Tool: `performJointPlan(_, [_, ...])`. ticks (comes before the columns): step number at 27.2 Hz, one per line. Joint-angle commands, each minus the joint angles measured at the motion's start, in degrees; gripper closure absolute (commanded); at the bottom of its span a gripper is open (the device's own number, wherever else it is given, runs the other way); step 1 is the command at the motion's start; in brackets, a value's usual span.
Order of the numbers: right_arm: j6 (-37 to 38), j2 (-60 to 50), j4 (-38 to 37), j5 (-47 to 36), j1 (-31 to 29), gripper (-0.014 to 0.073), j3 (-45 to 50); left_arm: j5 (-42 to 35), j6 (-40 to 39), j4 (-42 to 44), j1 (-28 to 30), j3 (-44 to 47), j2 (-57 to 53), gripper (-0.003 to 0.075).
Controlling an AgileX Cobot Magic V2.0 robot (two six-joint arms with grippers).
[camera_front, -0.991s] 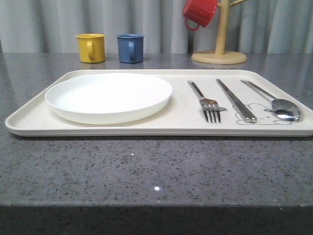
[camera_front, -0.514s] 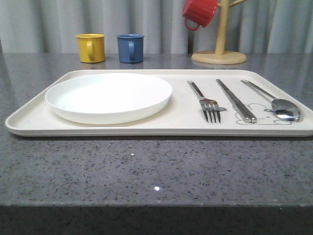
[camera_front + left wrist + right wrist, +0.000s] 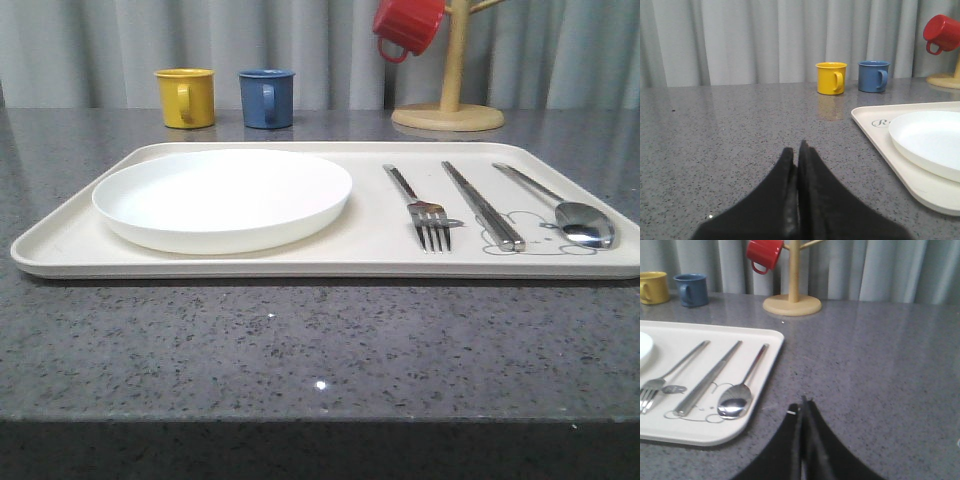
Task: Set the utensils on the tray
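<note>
The cream tray (image 3: pixel 370 255) lies across the table. On its left half sits the white plate (image 3: pixel 222 197). To the right lie the fork (image 3: pixel 423 209), the chopsticks (image 3: pixel 483 204) and the spoon (image 3: pixel 568 210), side by side. My left gripper (image 3: pixel 797 148) is shut on nothing, low over the bare counter left of the tray (image 3: pixel 875 131) and plate (image 3: pixel 930 140). My right gripper (image 3: pixel 801 405) is shut and empty, over the counter just right of the tray (image 3: pixel 767 347), close to the spoon (image 3: pixel 740 392), chopsticks (image 3: pixel 707 378) and fork (image 3: pixel 667 377).
A yellow cup (image 3: pixel 186 97) and a blue cup (image 3: pixel 267 97) stand behind the tray. A wooden mug tree (image 3: pixel 449 108) at the back right holds a red cup (image 3: pixel 407 26). Grey speckled counter runs in front of the tray and on both sides of it.
</note>
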Motion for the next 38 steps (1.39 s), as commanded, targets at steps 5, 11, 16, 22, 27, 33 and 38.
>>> performJointPlan(5, [-0.4,-1.0,-0.2,-13.8,-2.7,0.0662,7.5,-4.9,-0.6,-0.2,0.1,1.2,-1.1,0.0740])
performJointPlan(11, [-0.4,-1.0,-0.2,-16.5,-2.7,0.0662,8.7,-4.9,-0.6,-0.2,0.1,1.2,-1.1,0.0740])
performJointPlan(16, [-0.4,-1.0,-0.2,-16.5,-2.7,0.0662,8.7,-4.9,-0.6,-0.2,0.1,1.2,-1.1,0.0740])
performJointPlan(22, [4.2,-1.0,-1.1,-16.9,-2.7,0.0662,8.8,-4.9,-0.6,-0.2,0.1,1.2,-1.1,0.0740])
performJointPlan(27, [10.5,-1.0,-7.9,-17.3,-2.8,0.0660,8.8,-4.9,-0.6,-0.2,0.1,1.2,-1.1,0.0740])
performJointPlan(33, [10.3,-1.0,-7.8,-17.3,-2.8,0.0661,8.8,-4.9,-0.6,-0.2,0.1,1.2,-1.1,0.0740])
performJointPlan(38, [8.0,-1.0,-7.0,-18.0,-2.8,0.0661,8.8,-4.9,-0.6,-0.2,0.1,1.2,-1.1,0.0740])
